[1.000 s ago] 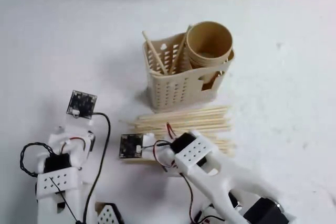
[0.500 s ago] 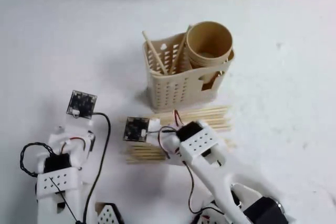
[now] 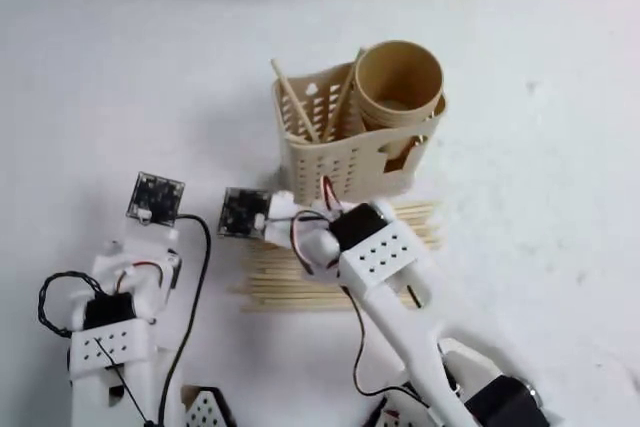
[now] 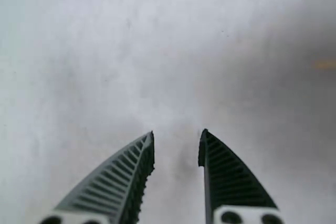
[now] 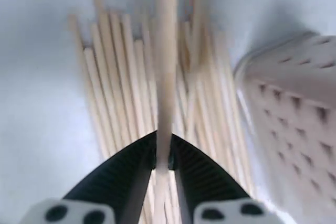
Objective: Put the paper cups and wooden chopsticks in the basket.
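Jaws of right gripper (image 5: 163,138) clamp one chopstick (image 5: 168,51) over the pile (image 5: 118,93); left gripper (image 4: 177,132) jaws stand apart above counter (image 4: 157,35).

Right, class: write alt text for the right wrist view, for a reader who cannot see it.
The right gripper is shut on a single wooden chopstick, held above a heap of chopsticks on the white table. The perforated basket stands beside the heap.
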### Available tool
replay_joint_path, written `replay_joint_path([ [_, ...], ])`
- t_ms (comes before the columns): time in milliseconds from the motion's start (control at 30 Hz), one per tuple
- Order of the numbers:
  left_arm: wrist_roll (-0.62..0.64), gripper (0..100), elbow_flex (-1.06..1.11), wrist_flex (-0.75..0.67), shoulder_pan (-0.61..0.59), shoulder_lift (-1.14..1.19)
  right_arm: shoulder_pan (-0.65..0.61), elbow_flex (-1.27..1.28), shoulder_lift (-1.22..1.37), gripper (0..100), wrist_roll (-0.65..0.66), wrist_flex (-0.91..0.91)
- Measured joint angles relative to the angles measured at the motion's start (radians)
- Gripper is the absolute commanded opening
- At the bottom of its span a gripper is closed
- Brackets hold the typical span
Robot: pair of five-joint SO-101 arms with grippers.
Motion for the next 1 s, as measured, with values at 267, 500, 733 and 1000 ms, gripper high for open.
replay_joint_path([
  [267, 0.0, 15, 0.0, 0.0, 0.0, 0.0, 0.002, -0.249, -0.247, 1.5, -0.206, 0.0],
  [500, 0.0, 15, 0.0, 0.0, 0.0, 0.0, 0.003, -0.546, -0.23, 2.0, -0.275, 0.043],
  [733, 0.0, 15, 0.0, 0.0, 0.0, 0.0, 0.009, -0.592, -0.123, 14.9, -0.273, 0.316],
  [1000, 0.0, 15, 0.0, 0.0, 0.0, 0.0, -0.109, -0.258, -0.175, 7.7, -0.12, 0.451],
])
